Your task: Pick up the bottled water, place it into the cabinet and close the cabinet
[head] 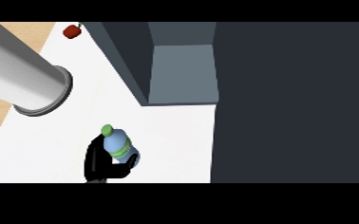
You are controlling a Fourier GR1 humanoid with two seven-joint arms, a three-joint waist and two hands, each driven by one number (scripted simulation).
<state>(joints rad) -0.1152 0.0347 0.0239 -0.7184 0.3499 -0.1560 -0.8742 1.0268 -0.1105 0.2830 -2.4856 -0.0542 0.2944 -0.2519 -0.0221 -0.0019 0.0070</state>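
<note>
This is a kitchen, seen from above a white counter that runs beside a dark grey cabinet. The cabinet stands open, its paler inner shelf showing at the counter's far edge. Just to the left of the cabinet a small red pepper-like fruit lies at the counter's far corner, with a strip of wooden surface just beside it.

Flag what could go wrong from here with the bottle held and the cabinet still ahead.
1. The hand wraps only the lower part of the bottled water; the green-capped top leans out and could tilt in transit.
2. The cabinet opening is narrow, so the bottle may clip its dark side wall.
3. The grey cylinder lies near the path.
</note>
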